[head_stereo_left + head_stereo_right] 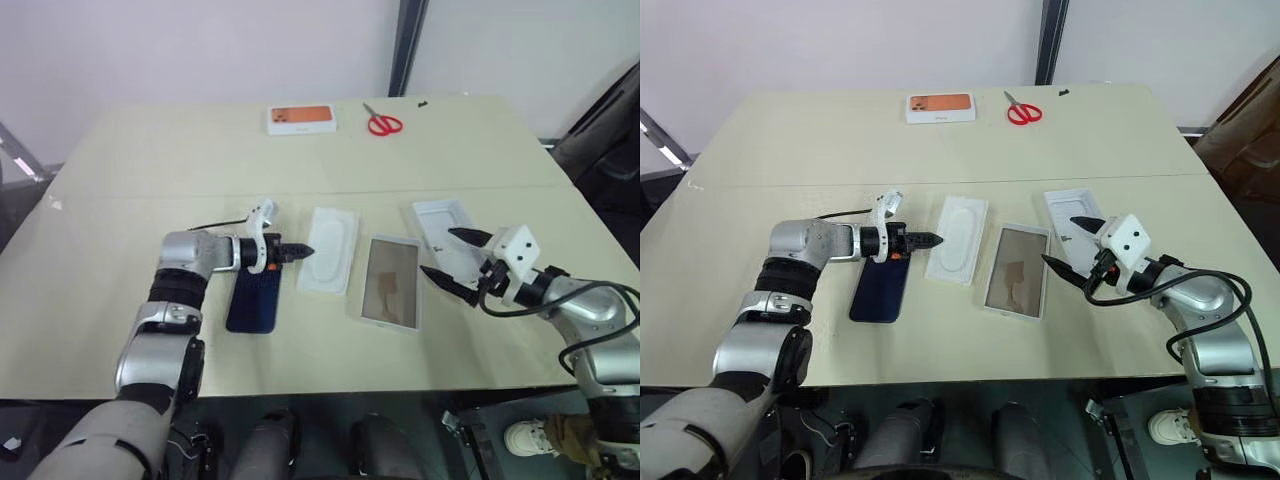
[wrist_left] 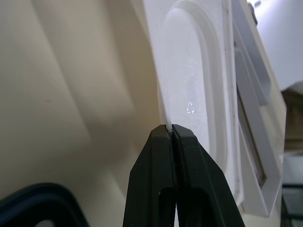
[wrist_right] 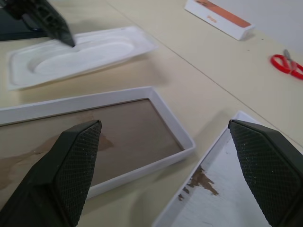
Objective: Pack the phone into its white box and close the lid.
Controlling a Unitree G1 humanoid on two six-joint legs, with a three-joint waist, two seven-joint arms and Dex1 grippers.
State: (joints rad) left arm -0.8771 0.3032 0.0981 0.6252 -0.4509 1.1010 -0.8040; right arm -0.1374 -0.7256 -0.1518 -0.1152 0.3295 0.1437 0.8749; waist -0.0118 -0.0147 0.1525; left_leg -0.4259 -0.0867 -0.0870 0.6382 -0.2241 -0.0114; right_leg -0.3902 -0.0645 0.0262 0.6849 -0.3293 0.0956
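Left end effector (image 2: 171, 130) clamped on white insert (image 2: 189, 80) edge, right end effector (image 3: 165, 156) apart over white box (image 3: 156, 101).

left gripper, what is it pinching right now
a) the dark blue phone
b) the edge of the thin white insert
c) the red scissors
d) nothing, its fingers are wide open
b) The left gripper has its fingers shut on the rim of the thin white insert, while the phone lies flat on the table beside it and the scissors sit at the far edge.
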